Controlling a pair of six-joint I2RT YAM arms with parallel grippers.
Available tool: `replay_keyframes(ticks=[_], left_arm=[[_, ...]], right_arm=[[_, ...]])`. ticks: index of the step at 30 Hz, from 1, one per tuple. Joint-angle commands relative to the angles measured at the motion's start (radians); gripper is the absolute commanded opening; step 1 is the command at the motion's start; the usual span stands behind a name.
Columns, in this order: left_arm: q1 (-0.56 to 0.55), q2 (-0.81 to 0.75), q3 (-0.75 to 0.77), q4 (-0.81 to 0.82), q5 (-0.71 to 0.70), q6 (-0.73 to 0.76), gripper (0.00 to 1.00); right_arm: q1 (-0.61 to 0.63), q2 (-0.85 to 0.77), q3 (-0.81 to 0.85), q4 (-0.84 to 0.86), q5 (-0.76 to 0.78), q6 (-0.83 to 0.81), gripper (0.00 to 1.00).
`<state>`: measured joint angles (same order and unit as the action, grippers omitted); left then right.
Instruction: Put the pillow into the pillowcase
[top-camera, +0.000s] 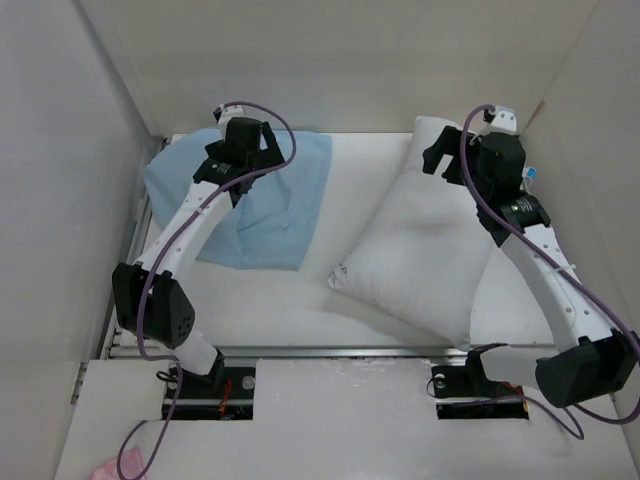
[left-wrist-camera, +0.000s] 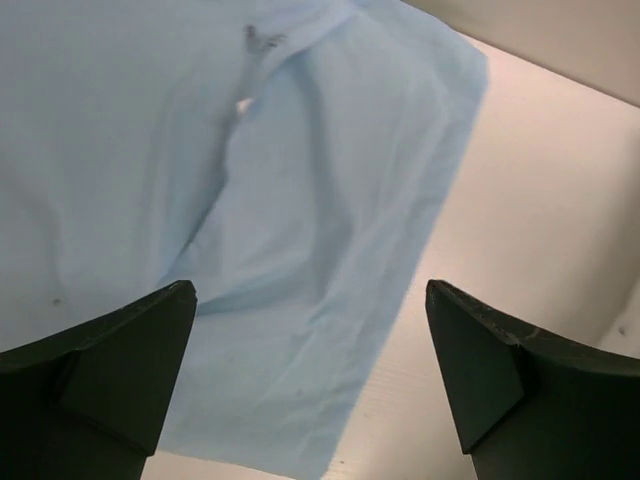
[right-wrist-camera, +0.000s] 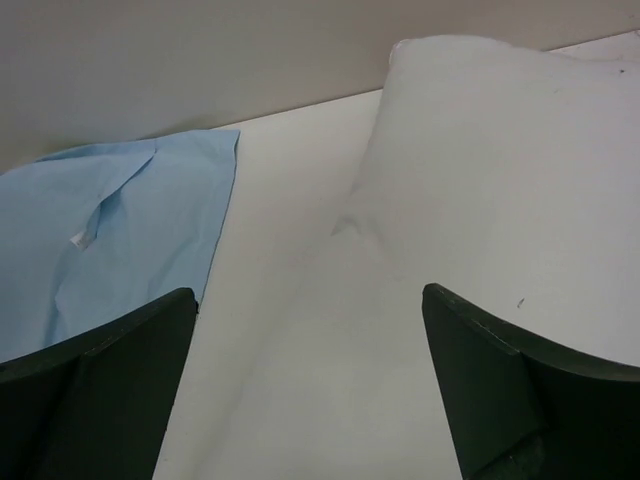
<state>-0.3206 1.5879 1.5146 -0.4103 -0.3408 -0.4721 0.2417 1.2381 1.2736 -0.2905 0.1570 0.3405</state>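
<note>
The pillow (top-camera: 425, 245) lies on the right half of the bench (top-camera: 350, 190). It is set askew, with one corner up in the far right corner and another pointing toward the middle of the near edge. The right arm crosses its right side, so we cannot see that edge or the far right end of the cushion. A small blue speck beside the wrist there is too small for us to identify.

The pillowcase (top-camera: 270, 215) lies apart from the pillow, flat but creased, in the far left corner, with a strip of bare bench between the two. The left arm covers its middle and far part in the top view, and its left edge runs under the arm toward the left wall (top-camera: 60, 180), so we cannot trace its full outline. In the left wrist view the cloth runs off the frame at the top and left. We cannot pick out an open end anywhere.

The left gripper (left-wrist-camera: 308, 292) is above the pillowcase with its fingers spread wide and nothing between them. The tips are well clear of the cloth.

The right gripper (right-wrist-camera: 308, 292) is over the far part of the pillow, its fingers likewise wide apart and holding nothing. Its wrist view cuts the pillow off at the right and bottom.
</note>
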Motion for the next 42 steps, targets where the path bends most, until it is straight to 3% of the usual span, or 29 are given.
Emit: replay_keyframes(ticks=[1,7,14,22,24,26,27,28,29,34,35,42], left_arm=[[-0.064,-0.052,-0.039,0.12,0.077,0.059,1.0],[-0.248,-0.006,-0.106,0.174,0.2,0.135,1.0],[-0.339,0.058,-0.238,0.266,0.485,0.132,1.0],[-0.44,0.188,-0.177,0.268,0.462,0.155,1.0],[-0.44,0.222,-0.151,0.277,0.473,0.155,0.88],[-0.44,0.241,-0.131,0.297,0.526,0.155,0.64],[-0.44,0.262,-0.116,0.297,0.546,0.155,0.26],[-0.44,0.273,-0.079,0.306,0.557,0.144,0.05],[-0.44,0.282,-0.061,0.306,0.557,0.144,0.0],[-0.407,0.294,0.016,0.361,0.56,0.144,0.0],[-0.379,0.309,0.059,0.372,0.56,0.144,0.0],[-0.287,0.409,0.363,0.265,0.494,0.173,0.0]], right_arm=[[-0.001,-0.068,-0.02,0.031,-0.001,0.003,1.0],[-0.001,-0.111,-0.089,-0.015,0.123,0.081,1.0],[-0.018,-0.096,-0.141,-0.148,0.364,0.225,1.0],[-0.13,0.099,-0.16,-0.197,0.26,0.31,1.0],[-0.13,0.144,-0.16,-0.197,0.24,0.324,1.0],[-0.13,0.202,-0.169,-0.197,0.219,0.333,1.0],[-0.13,0.218,-0.169,-0.185,0.185,0.333,0.99],[-0.13,0.237,-0.18,-0.185,0.168,0.333,0.95],[-0.13,0.238,-0.18,-0.165,0.148,0.319,0.83],[-0.13,0.149,-0.249,-0.087,0.006,0.244,0.36],[-0.13,0.095,-0.249,-0.087,0.006,0.244,0.0],[-0.13,-0.106,-0.16,-0.03,-0.034,0.331,0.0]])
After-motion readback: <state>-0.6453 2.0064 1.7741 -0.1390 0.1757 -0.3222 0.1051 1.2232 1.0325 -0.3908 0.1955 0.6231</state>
